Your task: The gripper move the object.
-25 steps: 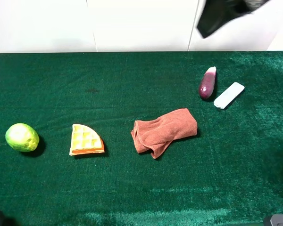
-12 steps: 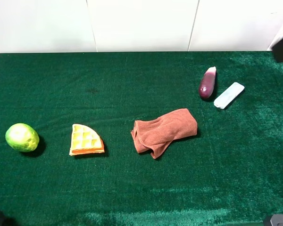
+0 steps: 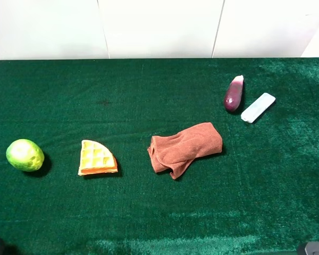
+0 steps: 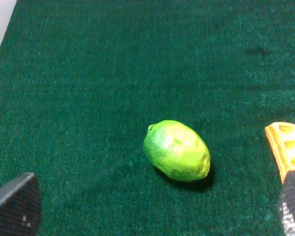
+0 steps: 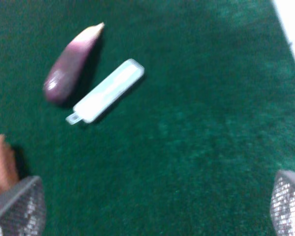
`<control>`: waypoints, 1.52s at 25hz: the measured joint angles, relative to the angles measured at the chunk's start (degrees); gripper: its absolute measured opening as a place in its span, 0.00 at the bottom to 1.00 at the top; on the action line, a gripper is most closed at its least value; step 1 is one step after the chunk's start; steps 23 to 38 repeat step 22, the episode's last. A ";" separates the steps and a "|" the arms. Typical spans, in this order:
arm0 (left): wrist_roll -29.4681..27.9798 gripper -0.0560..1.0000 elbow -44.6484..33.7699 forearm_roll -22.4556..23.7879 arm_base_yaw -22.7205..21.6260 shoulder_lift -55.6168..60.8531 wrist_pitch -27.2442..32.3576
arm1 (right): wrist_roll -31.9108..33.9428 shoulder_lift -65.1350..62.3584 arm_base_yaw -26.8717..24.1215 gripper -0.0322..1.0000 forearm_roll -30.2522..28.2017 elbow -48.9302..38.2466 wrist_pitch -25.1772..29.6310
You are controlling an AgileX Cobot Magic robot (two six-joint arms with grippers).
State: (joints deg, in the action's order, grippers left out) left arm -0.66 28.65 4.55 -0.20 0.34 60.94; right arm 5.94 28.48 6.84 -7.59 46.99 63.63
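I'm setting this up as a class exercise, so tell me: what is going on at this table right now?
Nothing is being handled yet. The yellow-green fruit lies alone at the left of the green table, beside the waffle wedge. The left gripper hangs open above the fruit without touching it. The right gripper, also open, looks down on the eggplant and a pale flat case. A brown cloth lies mid-table.

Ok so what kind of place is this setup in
Probably a robot lab test bench, not a kitchen: a table covered in green felt against plain white wall panels, with toy-like props spread out: a green fruit, a waffle wedge, an eggplant.
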 joint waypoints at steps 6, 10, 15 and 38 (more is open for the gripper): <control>0.00 0.98 0.00 0.00 0.00 0.00 0.00 | 0.00 -15.65 -7.90 0.70 0.46 -9.35 -2.99; 0.00 0.98 0.00 0.00 0.00 0.00 0.00 | 0.00 -25.04 -8.77 0.70 1.67 -14.64 -3.20; 0.00 0.98 0.00 0.00 0.00 0.00 0.00 | 0.00 -28.78 -8.88 0.70 2.70 -18.30 -4.26; 0.00 0.98 0.00 0.00 0.00 0.00 0.00 | 0.00 -28.84 -8.88 0.70 2.77 -18.31 -4.67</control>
